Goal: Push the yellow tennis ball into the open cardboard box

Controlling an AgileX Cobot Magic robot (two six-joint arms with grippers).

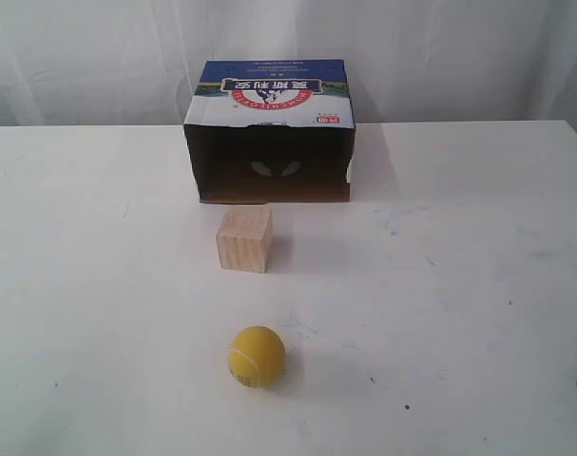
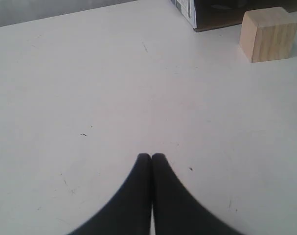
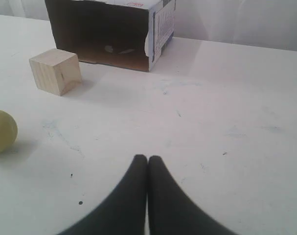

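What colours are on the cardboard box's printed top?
The cardboard box top is blue and white with a red logo; clearest in the exterior view.

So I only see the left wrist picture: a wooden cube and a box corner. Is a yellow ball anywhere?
Observer: Yes. The yellow tennis ball lies on the table, nearer the exterior camera than the wooden cube.
Operator: Is the box open?
Observer: The open cardboard box shows its dark mouth, and the cube stands between mouth and ball.
Operator: And the other arm?
Observer: The right end effector is shut, empty, apart from the ball.
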